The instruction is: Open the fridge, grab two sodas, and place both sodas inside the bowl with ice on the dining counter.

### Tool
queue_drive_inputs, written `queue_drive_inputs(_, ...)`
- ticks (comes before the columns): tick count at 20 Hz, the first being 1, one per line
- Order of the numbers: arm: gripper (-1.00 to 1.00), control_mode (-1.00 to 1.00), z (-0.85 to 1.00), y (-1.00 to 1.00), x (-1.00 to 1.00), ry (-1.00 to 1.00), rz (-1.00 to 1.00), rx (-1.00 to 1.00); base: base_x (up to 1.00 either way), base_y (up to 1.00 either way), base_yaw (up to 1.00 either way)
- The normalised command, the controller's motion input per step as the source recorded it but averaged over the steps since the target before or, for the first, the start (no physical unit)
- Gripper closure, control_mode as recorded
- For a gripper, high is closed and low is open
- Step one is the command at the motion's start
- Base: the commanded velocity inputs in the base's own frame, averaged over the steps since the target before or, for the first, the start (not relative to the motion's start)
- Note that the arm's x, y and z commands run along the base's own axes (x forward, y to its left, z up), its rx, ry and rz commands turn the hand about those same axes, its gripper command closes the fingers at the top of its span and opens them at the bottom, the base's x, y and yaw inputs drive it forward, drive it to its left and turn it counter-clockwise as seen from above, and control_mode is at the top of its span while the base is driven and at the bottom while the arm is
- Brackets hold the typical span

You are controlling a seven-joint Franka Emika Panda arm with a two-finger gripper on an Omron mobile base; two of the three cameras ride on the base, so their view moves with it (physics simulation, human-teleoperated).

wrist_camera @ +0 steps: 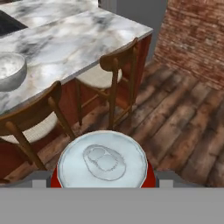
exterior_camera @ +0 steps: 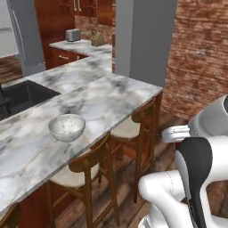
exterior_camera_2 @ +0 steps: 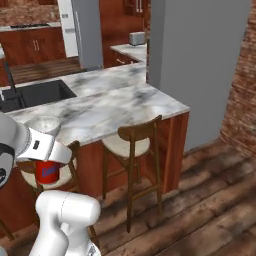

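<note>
Soda can: red can (wrist_camera: pixel 103 162) with silver pull-tab top, upright, clamped between the gripper (exterior_camera_2: pixel 49 171) jaws; held in the air off the front edge of the dining counter, over the floor short of the wooden stools.
Gripper state: closed on the red can, one finger at each side of the can.
Bowl: light-grey bowl (exterior_camera: pixel 67 127) with speckled white ice, on the dining counter (exterior_camera: pixel 102 100) near its front edge, well apart from its right end corner.
Sink: black basin (exterior_camera_2: pixel 37 93) set in the counter toward its far left.
Stools: two wooden stools (exterior_camera_2: pixel 131 144) with pale seats, tucked under the front edge.
Surroundings: brick wall (exterior_camera: pixel 200 49), wooden floor (wrist_camera: pixel 183 118), toaster (exterior_camera: pixel 73 34) on the far worktop.
</note>
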Motion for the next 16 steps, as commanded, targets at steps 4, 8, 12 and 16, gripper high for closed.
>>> queue_drive_inputs(4,1.0,1.0,0.0,0.0,0.0,0.0,0.0,0.0,0.65,0.0,0.52)
queue_drive_inputs(8,1.0,1.0,0.0,0.0,0.0,0.0,0.0,0.0,0.64,0.0,0.56)
queue_drive_inputs(12,1.0,1.0,0.0,0.0,0.0,0.0,0.0,0.0,0.64,-0.01,0.56)
queue_drive_inputs(16,1.0,1.0,0.0,0.0,0.0,0.0,0.0,0.0,0.85,-0.08,0.52)
